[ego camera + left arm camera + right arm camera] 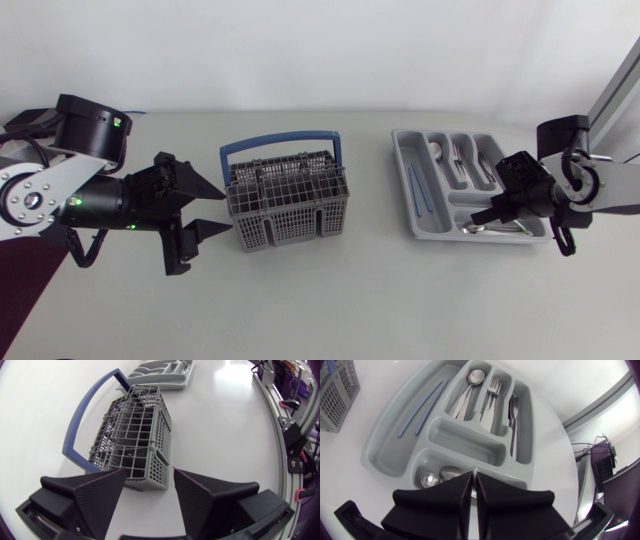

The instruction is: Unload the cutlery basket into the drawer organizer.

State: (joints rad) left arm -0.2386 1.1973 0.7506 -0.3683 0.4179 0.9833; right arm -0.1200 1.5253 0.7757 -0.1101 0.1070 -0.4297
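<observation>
The grey cutlery basket [288, 200] with its blue handle stands at the table's middle; no cutlery shows through its mesh. My left gripper [225, 210] sits just left of it, open, with nothing between the fingers. In the left wrist view the basket [132, 430] is a short way ahead of the left gripper [150, 474]. The grey drawer organizer [405, 160] lies at the right and holds spoons, forks, knives and two blue sticks. My right gripper [474, 217] hangs over its near compartment, shut. From the right wrist, the right gripper [473, 477] is shut above small spoons [437, 476].
In the organizer [380, 455] the blue sticks [422, 407] lie in the long side slot, with spoons [470, 390], forks [492, 390] and knives [512, 415] in the parallel slots. Bare table lies in front of the basket and the organizer.
</observation>
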